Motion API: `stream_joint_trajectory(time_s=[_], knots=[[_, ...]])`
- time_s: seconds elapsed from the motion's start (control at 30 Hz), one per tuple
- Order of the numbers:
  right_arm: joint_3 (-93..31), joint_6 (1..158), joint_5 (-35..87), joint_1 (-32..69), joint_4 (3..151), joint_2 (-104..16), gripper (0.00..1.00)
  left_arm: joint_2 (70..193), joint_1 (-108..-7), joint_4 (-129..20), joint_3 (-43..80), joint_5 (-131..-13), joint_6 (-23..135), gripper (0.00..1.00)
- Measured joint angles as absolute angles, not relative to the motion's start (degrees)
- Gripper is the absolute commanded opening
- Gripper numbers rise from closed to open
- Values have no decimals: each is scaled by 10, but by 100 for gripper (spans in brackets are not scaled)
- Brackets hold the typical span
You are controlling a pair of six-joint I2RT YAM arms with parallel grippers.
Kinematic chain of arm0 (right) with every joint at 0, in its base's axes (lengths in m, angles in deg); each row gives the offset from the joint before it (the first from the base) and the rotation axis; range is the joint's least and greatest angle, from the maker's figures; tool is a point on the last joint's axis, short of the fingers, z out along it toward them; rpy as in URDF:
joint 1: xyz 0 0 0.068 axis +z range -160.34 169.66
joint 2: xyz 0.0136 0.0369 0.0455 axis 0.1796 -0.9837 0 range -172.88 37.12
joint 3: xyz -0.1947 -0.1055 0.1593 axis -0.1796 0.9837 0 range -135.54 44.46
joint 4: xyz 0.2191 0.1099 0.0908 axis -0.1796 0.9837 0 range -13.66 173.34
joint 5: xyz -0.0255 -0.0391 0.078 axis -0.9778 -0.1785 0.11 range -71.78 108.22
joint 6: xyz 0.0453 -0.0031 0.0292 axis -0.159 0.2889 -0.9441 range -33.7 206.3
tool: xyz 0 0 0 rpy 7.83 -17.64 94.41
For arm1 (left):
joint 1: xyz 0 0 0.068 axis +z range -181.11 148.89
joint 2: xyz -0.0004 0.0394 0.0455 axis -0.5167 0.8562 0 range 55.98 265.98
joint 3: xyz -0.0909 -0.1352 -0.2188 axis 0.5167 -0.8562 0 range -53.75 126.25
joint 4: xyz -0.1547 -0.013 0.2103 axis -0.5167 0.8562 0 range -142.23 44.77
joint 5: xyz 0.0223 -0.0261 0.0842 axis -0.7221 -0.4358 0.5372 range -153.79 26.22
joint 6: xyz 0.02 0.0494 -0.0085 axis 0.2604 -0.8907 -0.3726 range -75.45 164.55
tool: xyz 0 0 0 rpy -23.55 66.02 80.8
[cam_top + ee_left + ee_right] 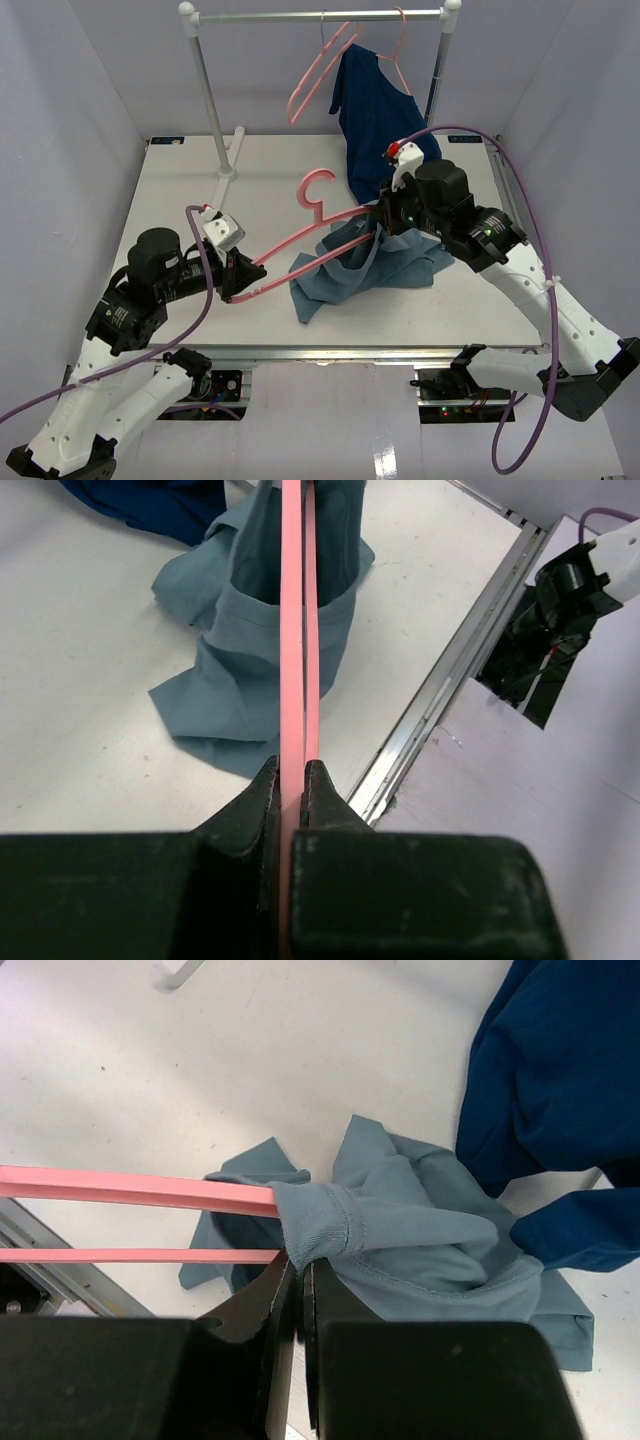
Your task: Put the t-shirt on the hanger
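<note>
The slate blue-grey t-shirt (pixel 345 270) lies crumpled on the table's middle. The pink hanger (pixel 300 238) runs slantwise above it, hook (pixel 314 187) upward, and its right end goes into the shirt's opening. My left gripper (pixel 233 277) is shut on the hanger's left corner; in the left wrist view the pink bar (pixel 300 630) runs straight out from the jaws (pixel 293 780) into the t-shirt (pixel 250 670). My right gripper (pixel 380 226) is shut on the t-shirt's ribbed edge (pixel 315 1222), pinched at the fingertips (pixel 300 1268) beside the hanger arm (pixel 140 1189).
A metal clothes rack (pixel 320 16) stands at the back, with two more pink hangers (pixel 312 80) on its rail. A dark navy shirt (pixel 375 115) hangs from one and drapes onto the table next to my right arm. The table's metal front edge (pixel 450 670) is close.
</note>
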State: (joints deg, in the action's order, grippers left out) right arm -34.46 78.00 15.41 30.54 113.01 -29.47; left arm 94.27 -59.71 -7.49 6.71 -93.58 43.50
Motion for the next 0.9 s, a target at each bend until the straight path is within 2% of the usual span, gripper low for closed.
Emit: stream_joint_trajectory(time_s=[0.4,0.9], knots=[[-398,778,90,309,1171,-284,8,931,-601,-33,110,-959,393,0],[-409,817,192,328,1190,-293,8,970,-600,-87,89,-1014,385,0]])
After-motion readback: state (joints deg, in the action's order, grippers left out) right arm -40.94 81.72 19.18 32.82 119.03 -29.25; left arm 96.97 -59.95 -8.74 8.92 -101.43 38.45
